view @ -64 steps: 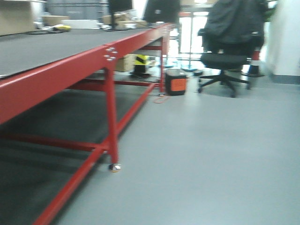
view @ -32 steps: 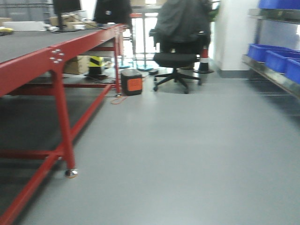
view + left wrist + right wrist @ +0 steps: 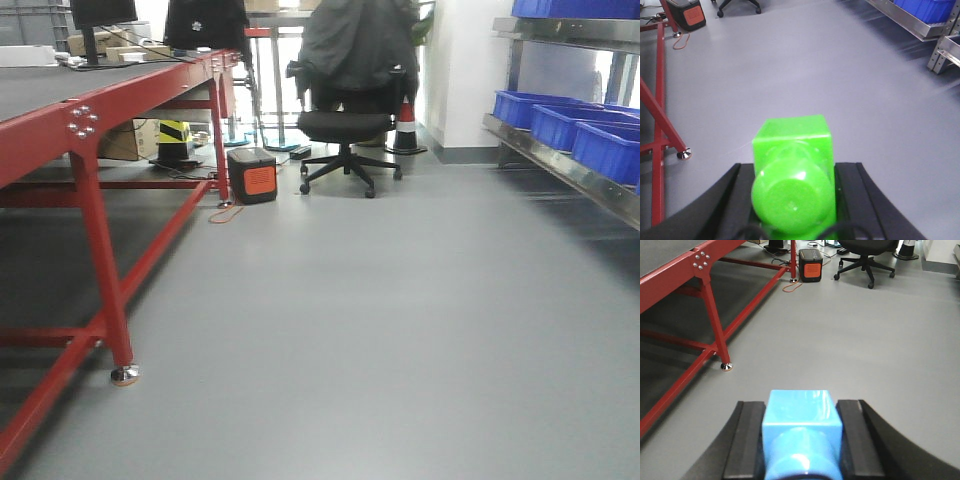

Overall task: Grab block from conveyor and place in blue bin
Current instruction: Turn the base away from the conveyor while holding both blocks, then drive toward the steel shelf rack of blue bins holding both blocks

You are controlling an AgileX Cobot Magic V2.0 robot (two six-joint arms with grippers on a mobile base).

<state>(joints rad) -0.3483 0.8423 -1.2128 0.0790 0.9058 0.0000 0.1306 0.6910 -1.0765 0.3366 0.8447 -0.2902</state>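
1. The right gripper (image 3: 801,409) was closed on the block (image 3: 801,430), its black fingers (image 3: 747,440) pressed against both sides of the bright blue piece, above the grey floor (image 3: 865,340)
2. The left gripper (image 3: 796,167) clamped a green block (image 3: 792,165) the same way
3. The conveyor (image 3: 45,135) stood off to the left, red frame and dark belt, well apart from both blocks
4. The blue bins (image 3: 600,150) sat on a metal shelf (image 3: 560,165) at the right; what they contained could not be made out from that low angle
5. An office chair (image 3: 345,125) and an orange-and-black box (image 3: 252,175) stood near the conveyor's far end
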